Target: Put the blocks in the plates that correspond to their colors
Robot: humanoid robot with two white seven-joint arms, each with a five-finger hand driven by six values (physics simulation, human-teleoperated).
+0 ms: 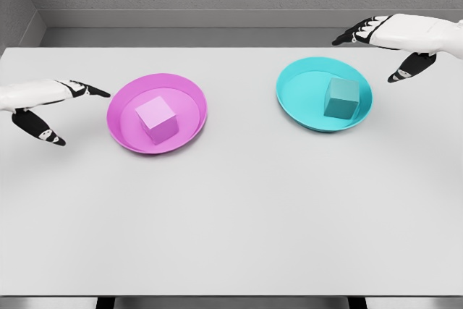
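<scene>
Bare white table (231, 236) is filling the foreground, nothing waiting on it. Pink block (158, 119) is sitting inside the pink plate (119, 117), teal block (341, 98) inside the teal plate (293, 99). Left hand (54, 106) and right hand (391, 45) are hovering spread, holding nothing. Sorting is looking finished, folks.

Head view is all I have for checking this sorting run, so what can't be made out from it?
- Left hand: arm cut off by the picture's left edge.
- Right hand: arm cut off by the right edge.
- Pink block and teal block: undersides and far faces hidden by the blocks themselves.
- Pink plate and teal plate: centres covered by blocks.
- Table: legs barely visible under its front edge.
</scene>
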